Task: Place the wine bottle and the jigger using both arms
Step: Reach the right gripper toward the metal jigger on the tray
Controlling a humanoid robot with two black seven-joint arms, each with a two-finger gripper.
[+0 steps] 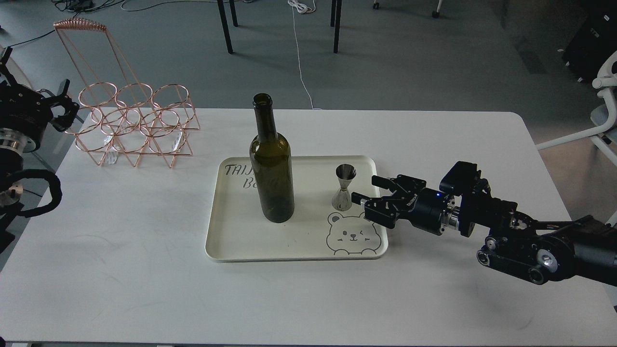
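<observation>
Right pincer point(367, 189) (fingers apart) beside jigger point(344, 187) on tray point(226, 241).

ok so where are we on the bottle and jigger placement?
Looks done: wine bottle and jigger both stand upright on the cream tray. In hand: nothing. The right gripper is open beside the jigger, not touching it; the left gripper sits off by the copper wire rack, state unclear. Left: apparently just clearing the right arm.

Grey carpet floor point(409, 62), black table legs point(224, 26), white chair point(602, 111).
</observation>
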